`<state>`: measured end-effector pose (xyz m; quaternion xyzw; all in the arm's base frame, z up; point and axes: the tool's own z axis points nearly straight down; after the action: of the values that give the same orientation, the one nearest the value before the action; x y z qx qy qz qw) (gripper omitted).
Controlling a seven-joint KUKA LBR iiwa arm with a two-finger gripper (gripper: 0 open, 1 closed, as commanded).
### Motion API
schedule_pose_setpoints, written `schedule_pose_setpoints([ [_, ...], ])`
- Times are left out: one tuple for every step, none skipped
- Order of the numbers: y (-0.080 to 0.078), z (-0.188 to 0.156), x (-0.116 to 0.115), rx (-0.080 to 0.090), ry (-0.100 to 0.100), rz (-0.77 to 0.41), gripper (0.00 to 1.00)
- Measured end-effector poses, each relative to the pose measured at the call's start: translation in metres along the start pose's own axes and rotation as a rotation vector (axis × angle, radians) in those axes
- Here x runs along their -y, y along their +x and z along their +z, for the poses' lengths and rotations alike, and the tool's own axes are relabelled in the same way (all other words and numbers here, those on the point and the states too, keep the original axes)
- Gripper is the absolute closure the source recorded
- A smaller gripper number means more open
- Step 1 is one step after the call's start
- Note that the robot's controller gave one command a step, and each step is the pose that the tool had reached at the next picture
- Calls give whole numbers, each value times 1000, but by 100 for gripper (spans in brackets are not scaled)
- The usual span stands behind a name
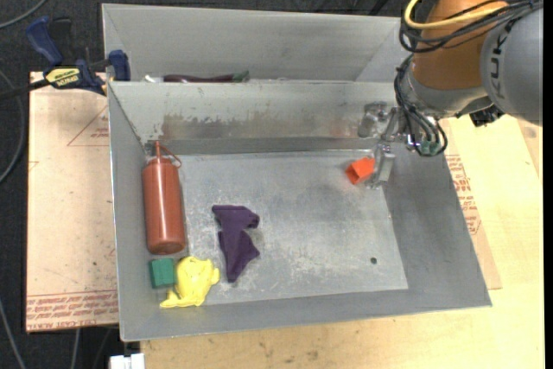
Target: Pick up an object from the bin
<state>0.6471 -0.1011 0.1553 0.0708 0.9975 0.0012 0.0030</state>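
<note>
The gripper (378,162) is hanging low by the far right corner of the bin (333,251), partly hiding under the arm's cables, so I cannot tell whether it is open or closed. A small orange block (359,172) is lying just beside it, perhaps touching. Well apart, a red bottle (164,207), purple cloth (235,239), green block (162,272) and yellow lump (194,281) are lying at the view's left.
</note>
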Motion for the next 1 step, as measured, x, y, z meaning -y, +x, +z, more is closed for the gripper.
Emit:
schedule_pose_setpoints([
  [-5,38,5,8,1,1,0],
])
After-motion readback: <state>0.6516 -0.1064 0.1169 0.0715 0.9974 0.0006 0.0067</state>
